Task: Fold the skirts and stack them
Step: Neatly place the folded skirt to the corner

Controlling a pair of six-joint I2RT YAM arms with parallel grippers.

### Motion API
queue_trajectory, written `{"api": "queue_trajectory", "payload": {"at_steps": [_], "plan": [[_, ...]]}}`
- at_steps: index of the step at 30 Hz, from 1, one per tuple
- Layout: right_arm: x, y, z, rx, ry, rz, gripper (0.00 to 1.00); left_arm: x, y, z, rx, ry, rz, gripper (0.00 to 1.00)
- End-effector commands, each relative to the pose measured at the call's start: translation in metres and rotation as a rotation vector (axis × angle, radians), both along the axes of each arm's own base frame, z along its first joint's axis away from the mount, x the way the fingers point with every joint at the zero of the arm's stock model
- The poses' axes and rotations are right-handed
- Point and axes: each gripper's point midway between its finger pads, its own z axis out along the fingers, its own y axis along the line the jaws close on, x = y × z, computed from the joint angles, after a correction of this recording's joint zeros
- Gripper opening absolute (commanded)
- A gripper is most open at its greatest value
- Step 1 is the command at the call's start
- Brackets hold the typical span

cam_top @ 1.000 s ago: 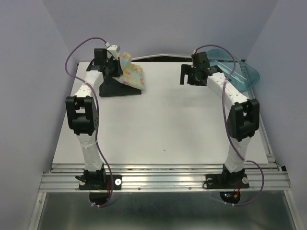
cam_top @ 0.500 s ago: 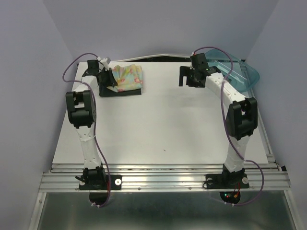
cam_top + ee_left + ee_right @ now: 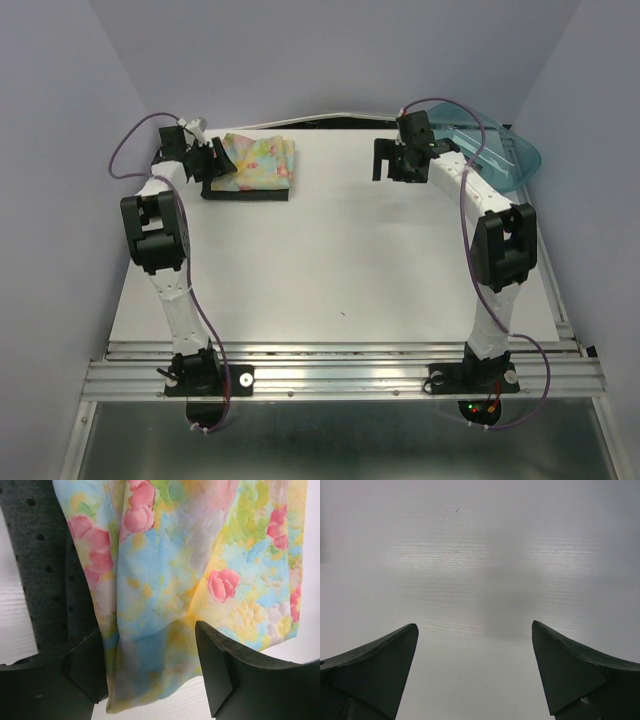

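The floral yellow skirt (image 3: 262,162) lies folded flat on top of the dark charcoal skirt (image 3: 246,193) at the table's far left. In the left wrist view the floral skirt (image 3: 200,555) fills the frame, with the dark skirt (image 3: 35,555) showing at its left. My left gripper (image 3: 212,162) sits at the stack's left edge. Its jaws (image 3: 147,630) stand apart, and the floral skirt's loose near edge hangs between them, unpinched. My right gripper (image 3: 393,163) hovers at the far right, wide open (image 3: 475,627) over bare table with nothing between its fingers.
A translucent teal bin (image 3: 506,150) sits at the far right corner, behind the right arm. The white table (image 3: 340,250) stretches between the two arms. Purple cables loop over both arms.
My left gripper moved left and down, laying the raised floral skirt flat on the dark one, then opened its jaws. The right arm stayed still.
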Motion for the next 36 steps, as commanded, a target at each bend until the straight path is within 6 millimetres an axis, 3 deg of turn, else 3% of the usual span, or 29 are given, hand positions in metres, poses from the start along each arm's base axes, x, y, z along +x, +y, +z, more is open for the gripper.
{"api": "queue_trajectory", "payload": {"at_steps": [1, 6, 8, 11, 12, 13, 15, 16, 17, 18, 19, 20, 22, 23, 24, 25, 26, 28, 29, 30, 31, 32, 33, 36], "plan": [[0.007, 0.001, 0.029, 0.009, -0.074, 0.021, 1.0, 0.013, 0.027, 0.095, 0.062, -0.213, 0.104, 0.78], [0.004, 0.0, 0.041, -0.015, -0.102, 0.072, 1.0, 0.018, 0.063, 0.164, 0.198, -0.346, 0.27, 0.78], [0.002, 0.0, 0.046, -0.018, -0.109, 0.084, 1.0, 0.016, 0.074, 0.182, 0.254, -0.391, 0.312, 0.8], [-0.003, -0.003, 0.05, -0.035, -0.113, 0.097, 1.0, 0.002, 0.068, 0.214, 0.336, -0.458, 0.291, 0.85], [-0.005, -0.006, 0.051, -0.047, -0.113, 0.093, 1.0, -0.003, 0.069, 0.211, 0.396, -0.451, 0.307, 0.86], [-0.006, -0.008, 0.052, -0.053, -0.116, 0.093, 1.0, -0.01, 0.049, 0.223, 0.452, -0.483, 0.258, 0.87], [-0.01, -0.011, 0.047, -0.067, -0.105, 0.089, 1.0, -0.02, 0.029, 0.222, 0.517, -0.487, 0.218, 0.87], [-0.012, -0.012, 0.048, -0.069, -0.104, 0.092, 1.0, -0.028, 0.021, 0.208, 0.545, -0.457, 0.209, 0.88], [-0.014, -0.013, 0.049, -0.07, -0.104, 0.093, 1.0, -0.035, 0.012, 0.206, 0.557, -0.455, 0.188, 0.9], [-0.016, -0.013, 0.049, -0.075, -0.102, 0.097, 1.0, -0.046, -0.02, 0.214, 0.576, -0.482, 0.136, 0.99], [-0.019, -0.014, 0.047, -0.08, -0.092, 0.104, 1.0, -0.055, -0.03, 0.199, 0.591, -0.453, 0.113, 0.99], [-0.021, -0.021, 0.05, -0.089, -0.098, 0.108, 1.0, -0.067, -0.042, 0.205, 0.588, -0.471, 0.085, 0.99], [-0.028, -0.02, 0.049, -0.073, -0.091, 0.152, 1.0, -0.085, -0.076, 0.198, 0.58, -0.478, -0.002, 0.99], [-0.039, -0.02, 0.044, -0.058, -0.065, 0.193, 1.0, -0.102, -0.097, 0.187, 0.589, -0.472, -0.091, 0.99], [-0.045, -0.022, 0.04, -0.067, -0.053, 0.201, 1.0, -0.11, -0.097, 0.178, 0.588, -0.444, -0.113, 0.99], [-0.054, -0.021, 0.033, -0.061, -0.027, 0.225, 1.0, -0.127, -0.123, 0.16, 0.579, -0.433, -0.261, 0.99], [-0.07, -0.024, 0.012, -0.069, 0.031, 0.242, 1.0, -0.139, -0.129, 0.147, 0.58, -0.396, -0.302, 0.99], [-0.091, -0.03, 0.004, -0.063, 0.057, 0.261, 1.0, -0.159, -0.137, 0.14, 0.564, -0.385, -0.35, 0.99], [-0.099, -0.033, -0.004, -0.08, 0.063, 0.291, 1.0, -0.175, -0.142, 0.122, 0.545, -0.352, -0.41, 0.99], [-0.12, -0.038, -0.028, -0.09, 0.126, 0.312, 1.0, -0.184, -0.141, 0.124, 0.539, -0.363, -0.417, 0.99], [-0.131, -0.039, -0.027, -0.083, 0.119, 0.323, 1.0, -0.19, -0.141, 0.119, 0.537, -0.357, -0.427, 0.99], [-0.138, -0.04, -0.033, -0.084, 0.122, 0.33, 1.0, -0.2, -0.135, 0.102, 0.552, -0.318, -0.44, 0.99], [-0.158, -0.044, -0.053, -0.088, 0.172, 0.345, 1.0, -0.205, -0.132, 0.099, 0.561, -0.31, -0.435, 0.99], [-0.176, -0.048, -0.058, -0.086, 0.149, 0.369, 1.0, -0.221, -0.119, 0.073, 0.598, -0.259, -0.429, 0.99]]}}
